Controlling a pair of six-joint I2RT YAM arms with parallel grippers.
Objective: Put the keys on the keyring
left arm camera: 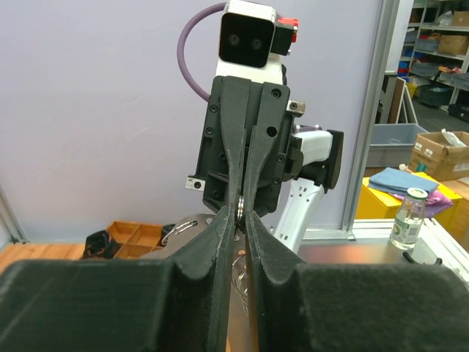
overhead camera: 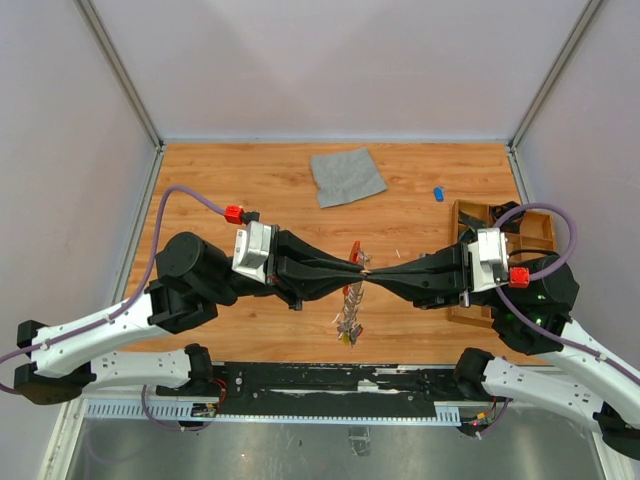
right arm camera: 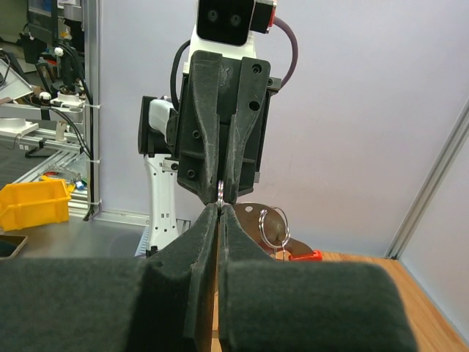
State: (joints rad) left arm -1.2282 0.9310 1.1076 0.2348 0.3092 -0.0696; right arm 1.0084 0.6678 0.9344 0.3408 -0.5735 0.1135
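My left gripper (overhead camera: 358, 270) and right gripper (overhead camera: 372, 271) meet tip to tip above the table's middle. Both are shut on the same thin silvery ring, seen edge-on in the left wrist view (left arm camera: 240, 209) and the right wrist view (right arm camera: 220, 192). The red keyring clip (overhead camera: 354, 252) sits just behind the tips, and its silvery chain (overhead camera: 350, 312) trails toward the near edge, ending in a small cluster with a yellowish bit (overhead camera: 351, 337). The right wrist view shows another silvery ring (right arm camera: 275, 224) on a brownish metal tag (right arm camera: 253, 218), with a red piece (right arm camera: 305, 255) below. A blue-headed key (overhead camera: 438, 193) lies far right.
A grey cloth square (overhead camera: 347, 176) lies at the back centre. A wooden compartment tray (overhead camera: 535, 225) stands at the right under the right wrist, also in the left wrist view (left arm camera: 135, 235). Grey walls with metal posts enclose the table.
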